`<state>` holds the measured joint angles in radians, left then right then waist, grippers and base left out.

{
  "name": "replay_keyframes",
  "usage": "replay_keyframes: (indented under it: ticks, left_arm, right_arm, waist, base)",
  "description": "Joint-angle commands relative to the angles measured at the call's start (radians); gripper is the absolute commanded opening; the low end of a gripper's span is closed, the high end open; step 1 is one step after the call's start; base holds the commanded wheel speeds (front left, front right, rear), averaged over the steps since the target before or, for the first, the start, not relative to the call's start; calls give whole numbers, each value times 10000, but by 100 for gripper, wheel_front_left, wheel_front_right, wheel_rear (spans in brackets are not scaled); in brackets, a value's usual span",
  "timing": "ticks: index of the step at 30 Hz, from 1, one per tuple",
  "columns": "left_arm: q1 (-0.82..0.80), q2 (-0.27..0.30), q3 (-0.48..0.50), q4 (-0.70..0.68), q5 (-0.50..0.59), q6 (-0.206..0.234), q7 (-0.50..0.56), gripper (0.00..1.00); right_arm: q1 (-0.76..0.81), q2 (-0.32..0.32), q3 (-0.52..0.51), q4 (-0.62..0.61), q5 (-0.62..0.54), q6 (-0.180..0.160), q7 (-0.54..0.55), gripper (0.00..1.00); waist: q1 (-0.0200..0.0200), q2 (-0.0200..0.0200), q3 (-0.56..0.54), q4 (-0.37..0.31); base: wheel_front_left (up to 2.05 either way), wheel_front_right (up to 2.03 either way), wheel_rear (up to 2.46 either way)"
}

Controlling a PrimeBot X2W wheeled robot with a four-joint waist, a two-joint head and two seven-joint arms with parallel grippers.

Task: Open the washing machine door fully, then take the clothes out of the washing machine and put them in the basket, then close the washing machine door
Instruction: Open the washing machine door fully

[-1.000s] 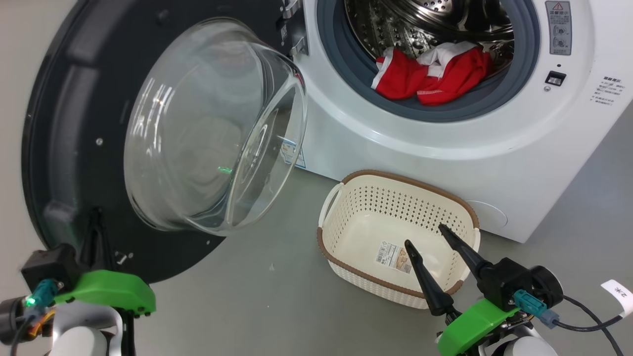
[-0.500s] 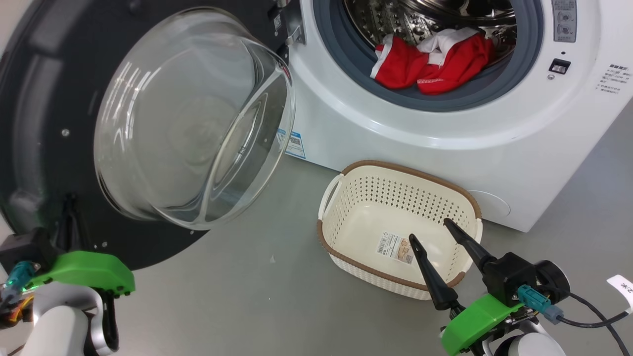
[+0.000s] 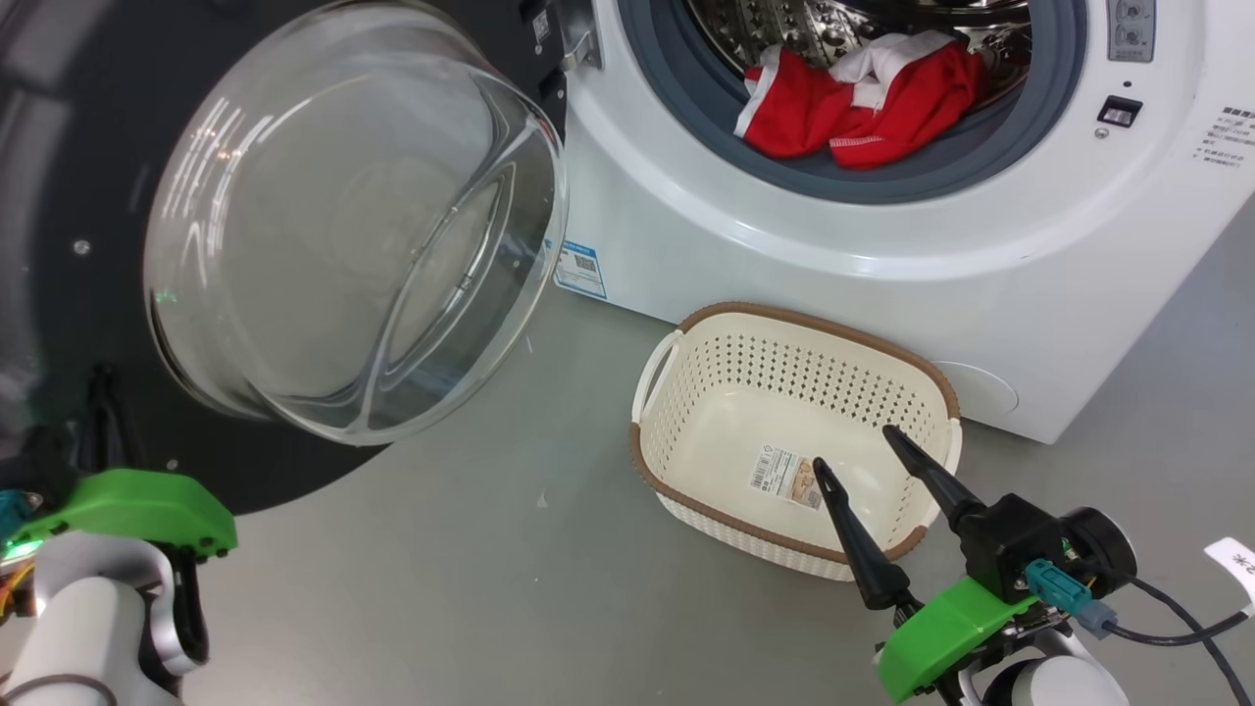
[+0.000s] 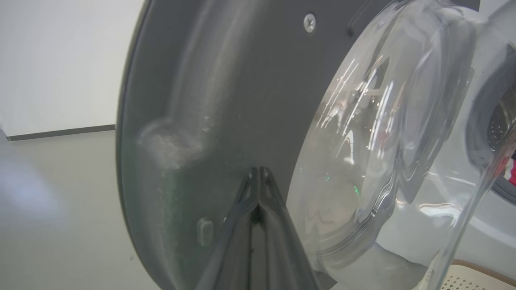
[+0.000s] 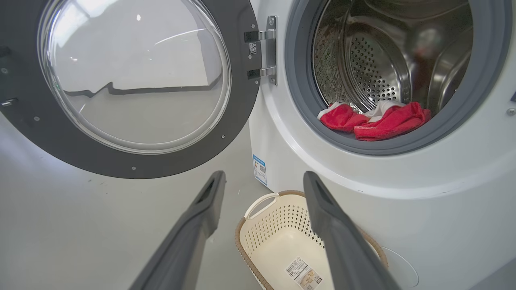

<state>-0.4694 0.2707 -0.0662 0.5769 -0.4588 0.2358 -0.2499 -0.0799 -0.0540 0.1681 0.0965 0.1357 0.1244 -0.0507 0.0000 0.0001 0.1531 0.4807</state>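
My left pincer is pressed together and empty, its tips seemingly against the inner face of the washing machine door. I judge this is the end of the door-opening step, since the door stands wide. My right pincer is apart above the basket. Next I must lift it into the washing machine for the clothes at the drum's front lip. The floor is smooth and grey, the wall white.
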Motion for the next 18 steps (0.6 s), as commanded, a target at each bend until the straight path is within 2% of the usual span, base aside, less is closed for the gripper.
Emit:
replay_keyframes:
  ticks: [1, 18]
  left_arm:
    - [-472, 537, 536, 30, -41, -40, -106, 0]
    - [-1006, 493, 1556, 828, 524, -501, -117, 0]
  right_arm:
    - [-84, 38, 169, -324, -150, 63, 23, 100]
    - [-198, 38, 195, -445, -246, 63, 200, 100]
  waist:
    - [0, -1, 38, -7]
    - [0, -1, 147, -232]
  base:
    - [0, 0, 0]
    - [0, 0, 0]
